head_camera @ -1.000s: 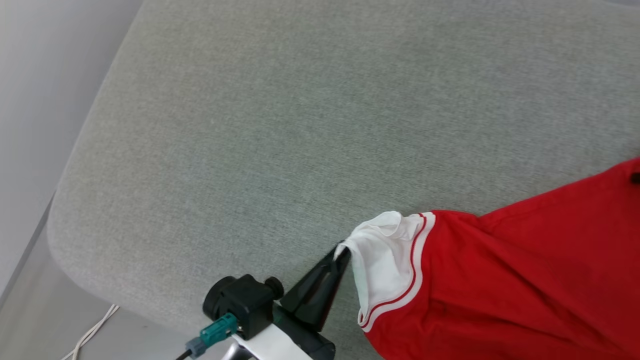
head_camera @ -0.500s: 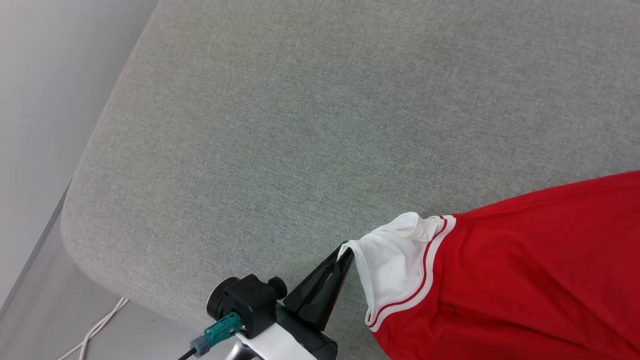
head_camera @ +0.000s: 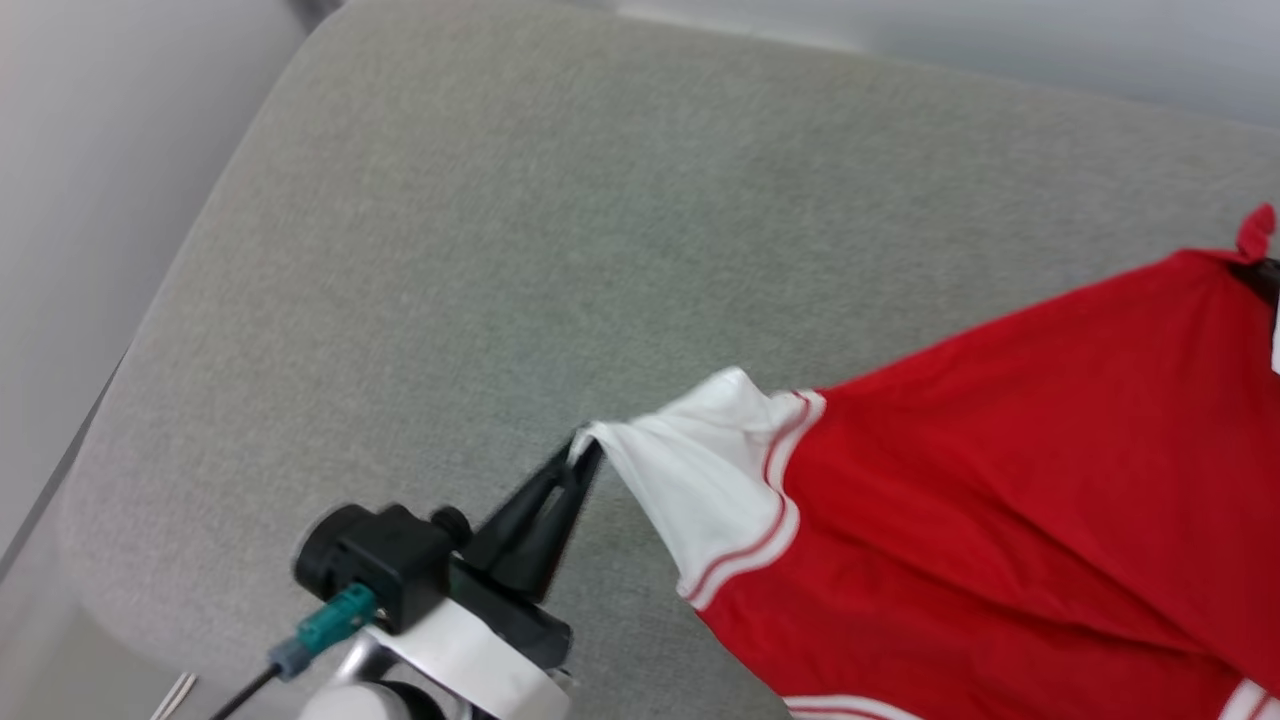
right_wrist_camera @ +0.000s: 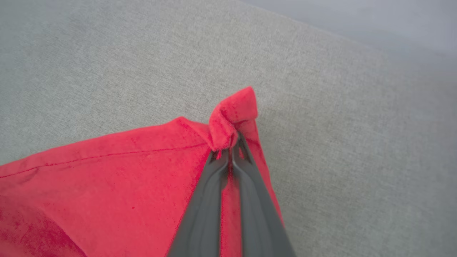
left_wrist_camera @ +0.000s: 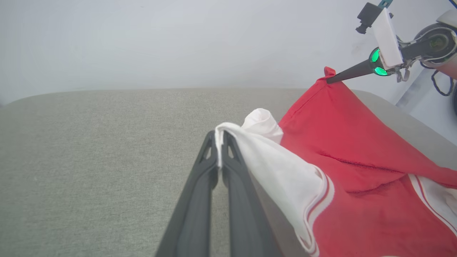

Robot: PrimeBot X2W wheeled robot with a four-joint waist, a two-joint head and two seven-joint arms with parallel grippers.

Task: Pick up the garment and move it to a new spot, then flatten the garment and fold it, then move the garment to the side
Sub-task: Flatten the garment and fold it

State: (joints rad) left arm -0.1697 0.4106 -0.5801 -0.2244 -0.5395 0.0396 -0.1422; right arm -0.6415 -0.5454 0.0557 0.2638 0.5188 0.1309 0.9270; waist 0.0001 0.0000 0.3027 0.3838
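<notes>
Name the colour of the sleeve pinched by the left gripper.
White sleeve with red-striped trim; clearest in left wrist view.

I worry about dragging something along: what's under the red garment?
Grey upholstered surface shows below the garment near the sleeve held by the left pincer. Whatever lies beneath the rest of the red cloth is covered.

The right tool (right_wrist_camera: pixel 231 144), open a second ago, is now closed on a red corner of the garment (head_camera: pixel 1000 500). The red cloth now rises taut to a peak there. The white sleeve (head_camera: pixel 700 470) is drawn straighter from the left tool (head_camera: pixel 583 448). The head camera has shifted.
</notes>
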